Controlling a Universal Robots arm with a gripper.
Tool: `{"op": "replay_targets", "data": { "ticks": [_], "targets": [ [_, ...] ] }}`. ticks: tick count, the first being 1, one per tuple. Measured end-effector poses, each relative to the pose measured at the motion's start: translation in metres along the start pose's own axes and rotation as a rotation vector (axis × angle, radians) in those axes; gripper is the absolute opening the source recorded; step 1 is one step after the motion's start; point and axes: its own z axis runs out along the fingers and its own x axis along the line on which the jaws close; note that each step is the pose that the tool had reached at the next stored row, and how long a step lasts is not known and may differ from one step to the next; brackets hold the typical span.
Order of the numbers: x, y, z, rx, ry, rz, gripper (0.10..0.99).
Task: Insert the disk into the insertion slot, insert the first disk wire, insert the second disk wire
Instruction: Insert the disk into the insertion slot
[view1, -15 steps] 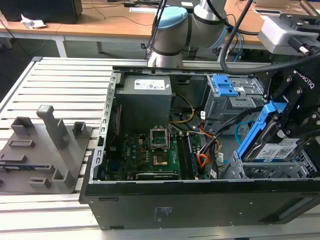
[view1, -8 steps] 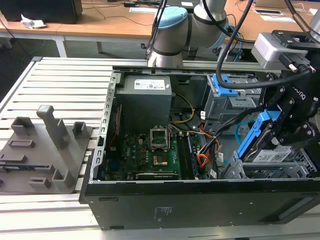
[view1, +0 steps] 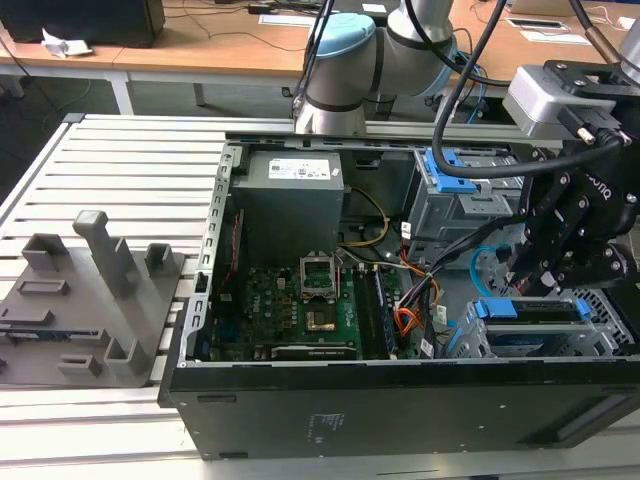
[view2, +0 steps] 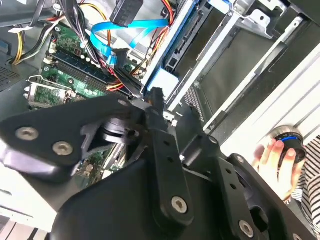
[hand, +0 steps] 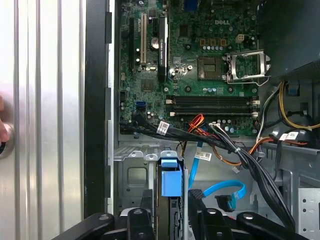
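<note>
The disk (view1: 530, 310), in its bright blue carrier (hand: 170, 177), stands on edge in the insertion slot (view1: 600, 312), a silver perforated cage at the case's front corner on the exterior view's right. My black gripper (view1: 532, 285) is directly above the disk. Its fingers (hand: 146, 200) sit on both sides of the carrier (view2: 162, 80), closing on it. The second disk wire (hand: 220, 190), a light blue cable, loops loose beside the cage (view1: 484, 262), its dark plug free. The red-orange first disk wire (hand: 196, 121) lies among black cables near the motherboard edge.
A taller grey cage with blue tabs (view1: 455, 175) stands behind the gripper. A bundle of thick black cables (hand: 250, 165) crosses between motherboard (view1: 290, 300) and cages. A person's hand (view2: 270, 152) rests on a knob outside the case. A grey fixture block (view1: 90, 290) sits on the slatted table.
</note>
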Motion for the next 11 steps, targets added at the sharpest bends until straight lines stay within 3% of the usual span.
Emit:
{"op": "replay_targets", "data": {
  "ticks": [1, 2, 3, 4, 11],
  "targets": [
    [0.0, 0.0, 0.0, 0.0, 0.0002, 0.0, 0.298],
    [0.0, 0.0, 0.0, 0.0, 0.0002, 0.0, 0.235],
    [0.0, 0.0, 0.0, 0.0, 0.0002, 0.0, 0.235],
    [0.0, 0.0, 0.0, 0.0, 0.0002, 0.0, 0.118],
    [0.0, 0.0, 0.0, 0.0, 0.0004, 0.0, 0.106]
  ]
}}
